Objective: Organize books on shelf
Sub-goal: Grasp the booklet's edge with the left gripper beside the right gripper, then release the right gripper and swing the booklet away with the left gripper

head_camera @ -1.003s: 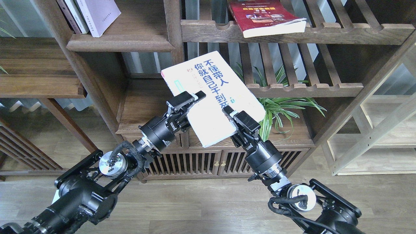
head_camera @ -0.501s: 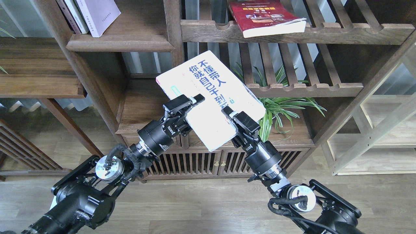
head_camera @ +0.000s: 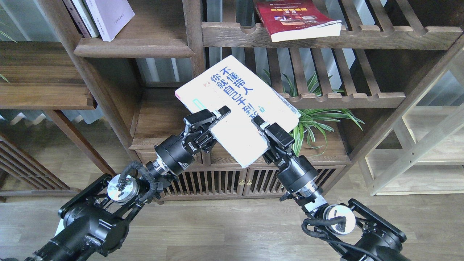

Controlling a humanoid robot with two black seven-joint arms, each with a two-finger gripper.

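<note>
1. Left tool [head_camera: 212,119] is clamped on the near-left edge of the large white book [head_camera: 235,108]; one finger lies across the cover, the other is hidden beneath.
2. Right tool [head_camera: 266,130] is letting go of the same book's near-right edge, its upper finger flat on the cover beside the last printed characters.
3. The white book is in the air between the two tools, cover up and tilted, with its far corner pointing toward the bookcase upright. It touches no shelf; it sits below the solid shelf [head_camera: 134,47] at upper left and in front of the lower cabinet top.
4. Lavender-white book [head_camera: 108,16] already stands on the solid shelf, leaning against other spines at its left. This item looks done.
5. Dark red book [head_camera: 293,18] lies flat on the slatted rack [head_camera: 362,36] at upper right, its near end overhanging the notched rail. Not yet moved.
6. Potted plant [head_camera: 315,116] sits behind the white book's right corner, near but apart as far as can be told.
7. Judgement: roughly one of three books placed. Remaining: raise the white book and stand it beside the lavender one, then fetch the red book from the rack.
8. Risk: the wide cover may catch the upright post during the lift.
</note>
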